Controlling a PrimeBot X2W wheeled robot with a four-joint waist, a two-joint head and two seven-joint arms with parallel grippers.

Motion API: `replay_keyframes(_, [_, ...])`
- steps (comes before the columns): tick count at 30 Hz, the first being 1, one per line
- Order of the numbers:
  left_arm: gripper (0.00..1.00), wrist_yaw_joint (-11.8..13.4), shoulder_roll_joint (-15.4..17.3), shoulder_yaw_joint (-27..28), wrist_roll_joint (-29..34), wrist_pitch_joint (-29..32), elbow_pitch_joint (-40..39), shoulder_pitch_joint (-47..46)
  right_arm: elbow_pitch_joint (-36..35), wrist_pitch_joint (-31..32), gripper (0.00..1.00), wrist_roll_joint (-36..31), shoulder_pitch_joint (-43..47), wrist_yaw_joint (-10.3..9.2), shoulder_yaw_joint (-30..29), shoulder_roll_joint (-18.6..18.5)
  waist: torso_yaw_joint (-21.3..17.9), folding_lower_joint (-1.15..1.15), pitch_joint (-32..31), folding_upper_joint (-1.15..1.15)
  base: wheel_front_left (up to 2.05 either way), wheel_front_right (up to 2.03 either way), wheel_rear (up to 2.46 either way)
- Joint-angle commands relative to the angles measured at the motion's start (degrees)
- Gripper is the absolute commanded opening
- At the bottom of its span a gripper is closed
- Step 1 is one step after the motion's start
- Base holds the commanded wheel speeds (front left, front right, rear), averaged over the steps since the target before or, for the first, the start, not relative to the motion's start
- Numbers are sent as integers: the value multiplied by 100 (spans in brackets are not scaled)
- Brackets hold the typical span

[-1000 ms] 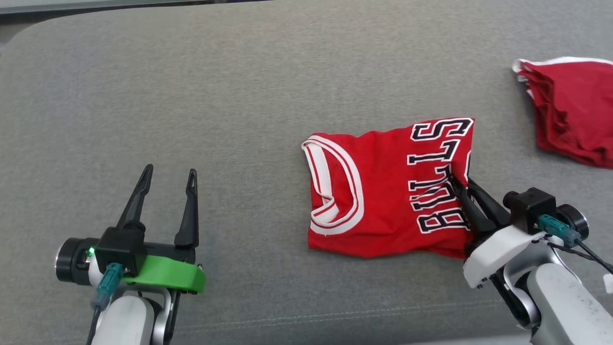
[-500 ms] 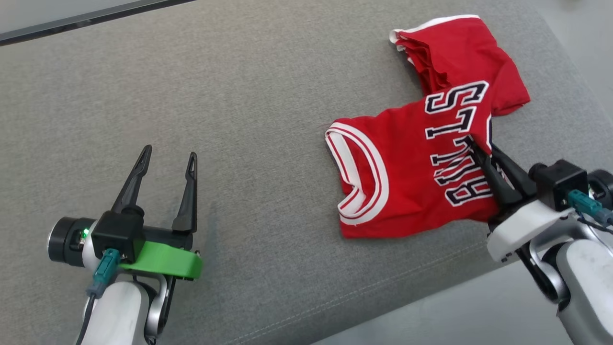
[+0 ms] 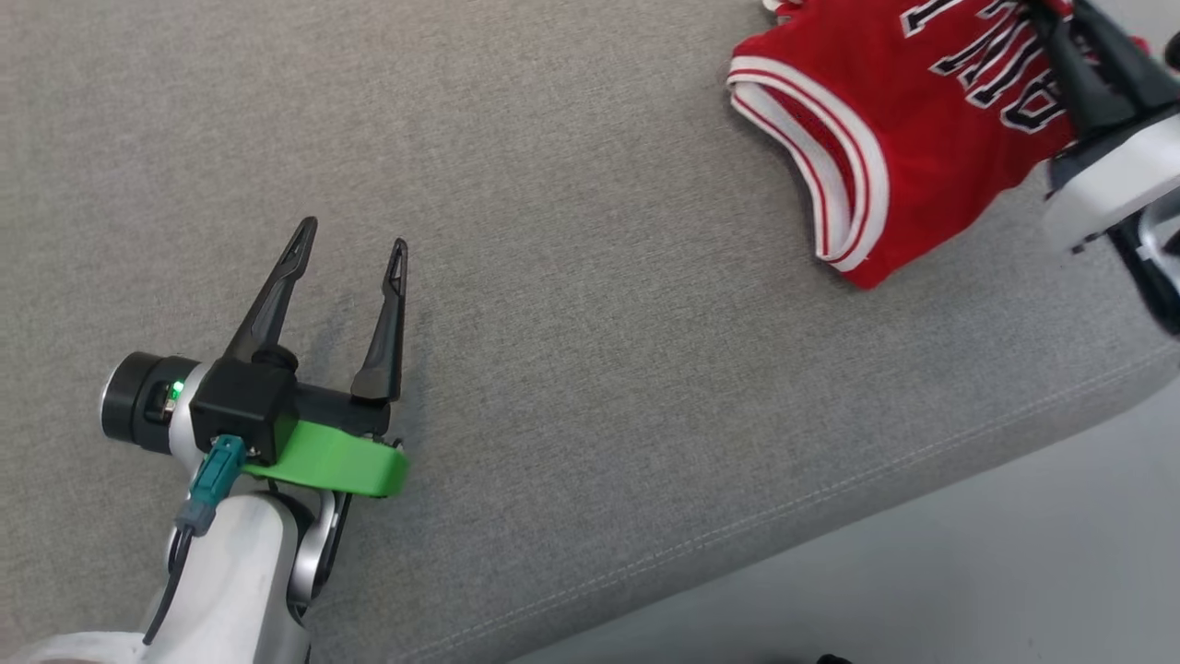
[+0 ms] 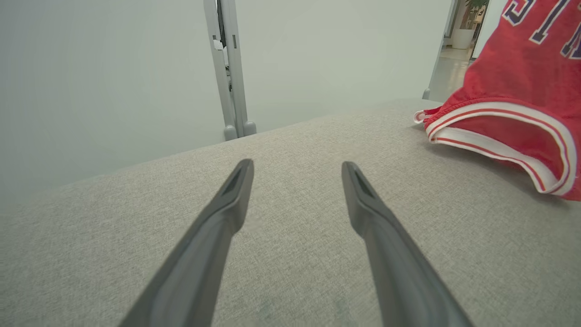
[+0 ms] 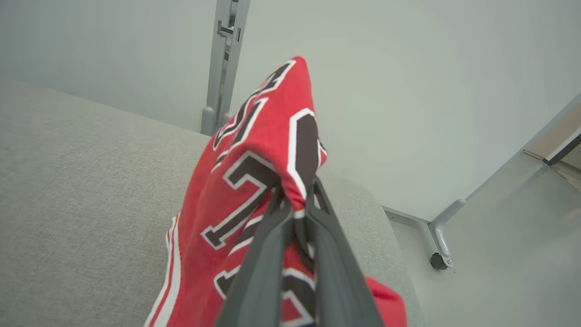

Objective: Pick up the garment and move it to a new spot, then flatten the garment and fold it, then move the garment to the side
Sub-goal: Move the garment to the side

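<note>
Grey upholstered surface [image 3: 572, 277] bears the red jersey [image 3: 922, 101], pinched by the right hand [image 5: 297, 193]; left hand [image 3: 353, 233] spread

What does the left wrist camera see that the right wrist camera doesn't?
Left wrist view: the left gripper, jaws wide apart and empty. Right wrist view: the right gripper, jaws shut on the lettering, plus a small wheel on the floor. Both: the red jersey, grey cushion, pale wall and grey post.
</note>
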Motion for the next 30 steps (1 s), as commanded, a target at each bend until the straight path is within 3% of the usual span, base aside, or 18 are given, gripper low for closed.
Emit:
replay_keyframes(1, [100,-25,-14,-28,25,-24,-8,-168,250,-74,0,148,-164,-11,-174,-144,271,0,263,0,0,0,0])
replay_keyframes(10, [100,-130,-79,-225,79,-79,4,-420,1798,-271,0,705,-614,-11,-708,-497,574,0,716,0,0,0,0])
replay_keyframes(15, [100,-207,-105,-364,112,-95,45,-543,2802,-373,0,901,-844,-10,-1132,-280,754,0,947,0,0,0,0])
replay_keyframes(16, [100,-216,-111,-389,115,-97,57,-567,2973,-396,20,957,-887,-10,-1213,-222,788,0,977,0,0,0,0])
replay_keyframes(17, [100,-221,-117,-412,114,-104,67,-590,3113,-466,75,1002,-933,-10,-1314,-160,817,0,1007,0,0,0,0])
replay_keyframes(18, [100,-226,-118,-425,107,-111,85,-606,3289,-515,100,987,-972,-10,-1404,-126,837,0,1028,0,0,0,0])
replay_keyframes(26, [100,-186,-89,-435,73,-146,208,-604,4115,-837,100,885,-1075,-10,-1750,144,893,0,947,0,0,0,0])
replay_keyframes(30, [100,-143,-78,-398,41,-180,273,-528,4002,-1012,100,837,-923,-9,-1880,258,869,0,727,0,0,0,0])
